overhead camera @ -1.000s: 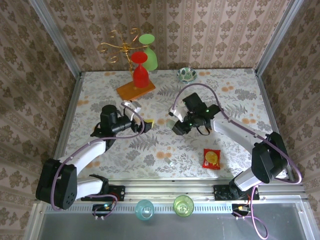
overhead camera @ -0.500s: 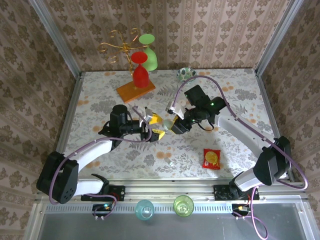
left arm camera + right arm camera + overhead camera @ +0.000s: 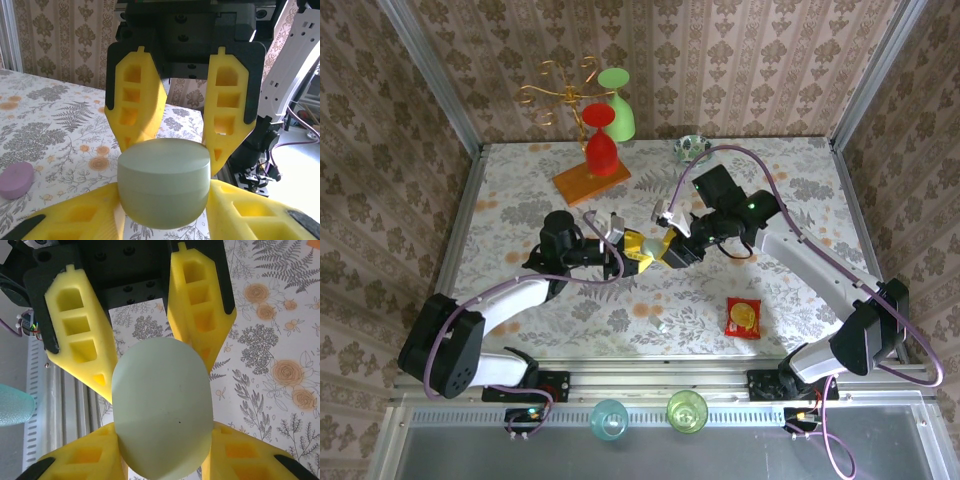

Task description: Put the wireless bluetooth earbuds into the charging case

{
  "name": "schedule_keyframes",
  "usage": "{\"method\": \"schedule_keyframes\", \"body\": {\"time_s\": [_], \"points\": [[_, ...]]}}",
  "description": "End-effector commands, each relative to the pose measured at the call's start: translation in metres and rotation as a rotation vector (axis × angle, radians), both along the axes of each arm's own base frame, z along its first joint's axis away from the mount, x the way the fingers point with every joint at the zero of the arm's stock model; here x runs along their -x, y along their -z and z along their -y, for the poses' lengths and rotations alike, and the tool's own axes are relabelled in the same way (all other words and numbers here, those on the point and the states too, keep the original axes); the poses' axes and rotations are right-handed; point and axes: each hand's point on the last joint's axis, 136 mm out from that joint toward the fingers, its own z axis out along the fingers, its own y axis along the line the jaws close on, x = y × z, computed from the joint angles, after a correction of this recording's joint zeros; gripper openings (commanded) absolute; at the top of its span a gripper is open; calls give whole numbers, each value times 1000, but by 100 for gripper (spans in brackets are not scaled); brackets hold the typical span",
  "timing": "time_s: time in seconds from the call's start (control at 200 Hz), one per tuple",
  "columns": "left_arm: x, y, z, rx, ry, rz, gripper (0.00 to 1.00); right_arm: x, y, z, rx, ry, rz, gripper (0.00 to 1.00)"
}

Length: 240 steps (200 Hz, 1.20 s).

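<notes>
The left tool (image 3: 164, 210) has swung in and is closing on the mint charging case (image 3: 164, 187), which the right tool (image 3: 162, 450) clamps, up-left of the red snack packet (image 3: 742, 317). It looks light, rigid and slippery, so the flat sides seem best to grip.

right hand (image 3: 665, 250) blocks centre, red packet (image 3: 742, 317) near-right

Red snack packet (image 3: 742, 317) front right; patterned bowl (image 3: 692, 149) far edge; red glass (image 3: 601, 140) on gold rack (image 3: 591, 180).
</notes>
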Motion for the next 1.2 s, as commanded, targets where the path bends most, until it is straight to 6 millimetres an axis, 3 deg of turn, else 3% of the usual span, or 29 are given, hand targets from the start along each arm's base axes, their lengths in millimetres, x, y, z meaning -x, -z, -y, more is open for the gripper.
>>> {"method": "schedule_keyframes", "body": {"time_s": [0.0, 0.145, 0.29, 0.985, 1.195], "points": [[11, -7, 2, 23, 62, 15, 41, 6, -18, -1, -39, -28, 22, 23], [14, -8, 3, 25, 78, 17, 40, 6, -20, -3, -53, -36, 25, 23], [16, -8, 3, 24, 97, 21, 50, 7, -18, -4, -54, -41, 18, 22], [21, -10, 6, 25, 130, 17, 47, 7, -10, -6, -48, -57, -8, 22], [21, -13, 6, 38, 136, 9, 51, 8, -7, -4, -32, -57, -13, 22]]}}
